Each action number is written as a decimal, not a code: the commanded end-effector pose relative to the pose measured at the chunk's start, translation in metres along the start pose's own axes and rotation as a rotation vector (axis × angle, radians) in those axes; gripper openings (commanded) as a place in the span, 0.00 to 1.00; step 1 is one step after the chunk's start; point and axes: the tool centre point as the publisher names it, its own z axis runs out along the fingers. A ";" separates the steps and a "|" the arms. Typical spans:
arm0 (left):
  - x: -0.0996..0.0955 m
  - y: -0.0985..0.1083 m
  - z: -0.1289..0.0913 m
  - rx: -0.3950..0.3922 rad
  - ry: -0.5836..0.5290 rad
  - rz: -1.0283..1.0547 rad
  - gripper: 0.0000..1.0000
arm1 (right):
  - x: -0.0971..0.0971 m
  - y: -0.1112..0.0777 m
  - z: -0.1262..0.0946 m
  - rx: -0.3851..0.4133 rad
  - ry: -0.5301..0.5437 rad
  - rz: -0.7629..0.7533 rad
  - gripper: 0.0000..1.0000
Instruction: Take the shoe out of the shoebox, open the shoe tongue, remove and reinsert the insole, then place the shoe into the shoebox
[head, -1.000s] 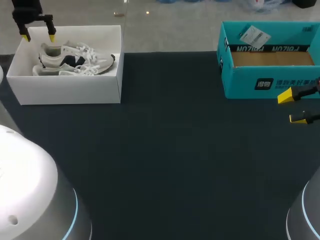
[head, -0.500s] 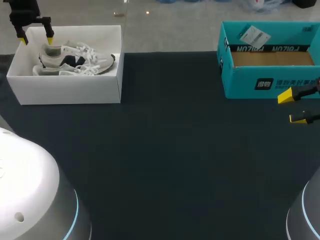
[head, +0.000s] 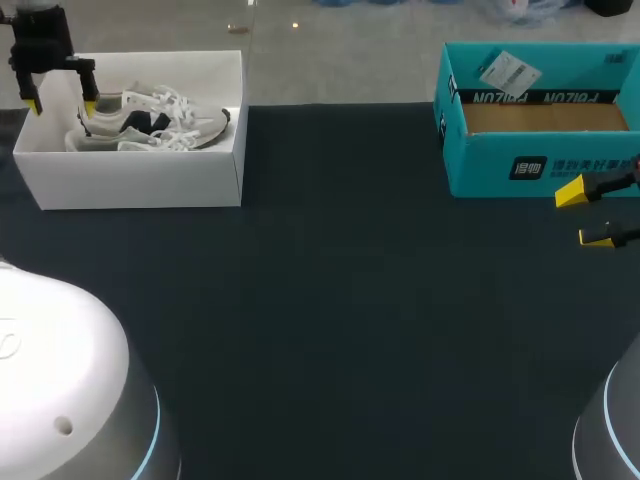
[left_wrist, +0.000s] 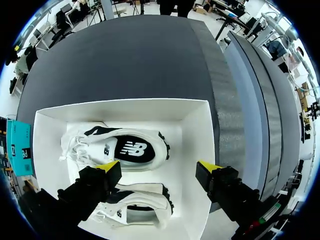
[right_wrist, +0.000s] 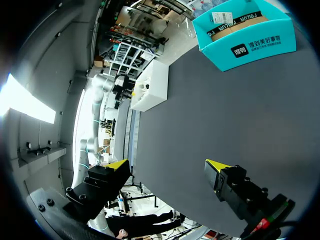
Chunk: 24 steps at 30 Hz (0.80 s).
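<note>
A white shoebox (head: 130, 180) stands at the table's far left. Two white and grey sneakers (head: 150, 122) with black patches and white laces lie in it on their sides, toes to the right. My left gripper (head: 60, 103) hangs open over the box's left end, above the heels. In the left wrist view the open gripper (left_wrist: 159, 168) straddles the heel end: one sneaker (left_wrist: 120, 149) lies ahead of its fingers and the other sneaker (left_wrist: 137, 205) under them, inside the shoebox (left_wrist: 120, 103). My right gripper (head: 590, 215) is open at the right edge and holds nothing.
A teal cardboard box (head: 535, 160) stands open at the far right, a white label on its rear flap. It sits just behind my right gripper. The right wrist view shows the teal box (right_wrist: 245, 37) and the white shoebox (right_wrist: 150, 85) across the dark table mat (head: 340, 300).
My left gripper has shifted left over the heel end of the shoebox. The right arm and the shoes have kept still.
</note>
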 end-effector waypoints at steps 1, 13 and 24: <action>-0.008 -0.018 0.013 -0.247 0.024 -0.004 1.00 | 0.000 -0.001 0.000 -0.002 -0.002 0.001 1.00; -0.012 -0.022 0.032 -0.201 0.011 -0.023 1.00 | 0.000 -0.001 0.000 -0.002 -0.002 0.001 1.00; 0.007 -0.014 0.040 -0.135 0.023 -0.008 0.93 | 0.000 -0.001 0.000 -0.002 -0.002 0.001 1.00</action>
